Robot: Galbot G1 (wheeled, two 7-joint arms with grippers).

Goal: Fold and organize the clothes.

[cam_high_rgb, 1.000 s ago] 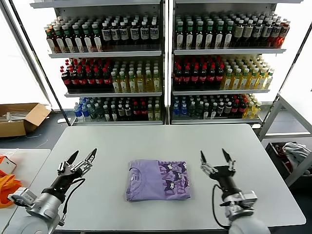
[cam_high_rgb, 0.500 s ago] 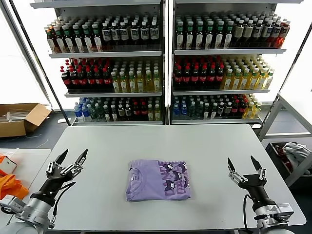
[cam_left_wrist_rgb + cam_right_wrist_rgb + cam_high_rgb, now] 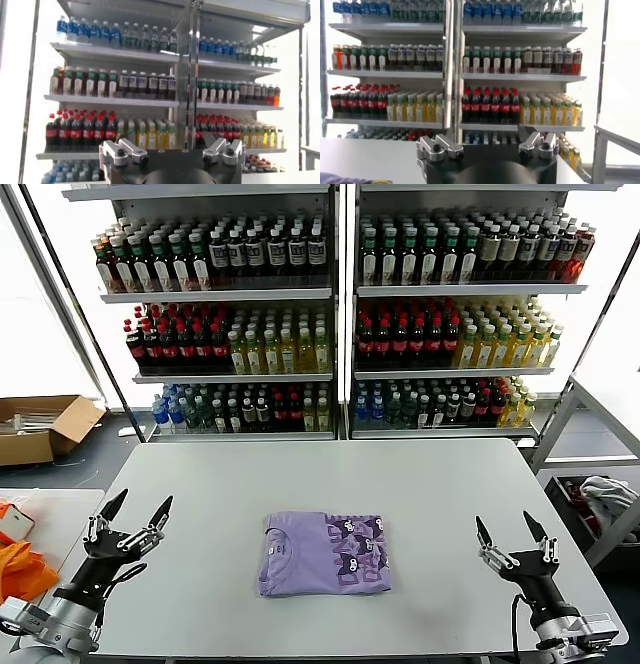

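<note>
Folded lavender T-shirt (image 3: 324, 553) at worktop (image 3: 300, 474) centre, left gripper (image 3: 130, 519) at 9 o'clock, right gripper (image 3: 512, 536) at 3 o'clock, both jaws released, empty, well apart from shirt.

Grey bench (image 3: 300, 474) backed by stocked bottle shelves (image 3: 330, 314); cardboard box (image 3: 40, 427) and orange item (image 3: 20, 569) off to the side.

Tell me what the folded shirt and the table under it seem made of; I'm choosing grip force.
The lavender T-shirt looks like soft matte knit fabric, likely cotton: it lies limp with rounded folds and a dark purple print. The table appears to be hard, smooth, pale grey laminate or painted board, faintly reflective.
</note>
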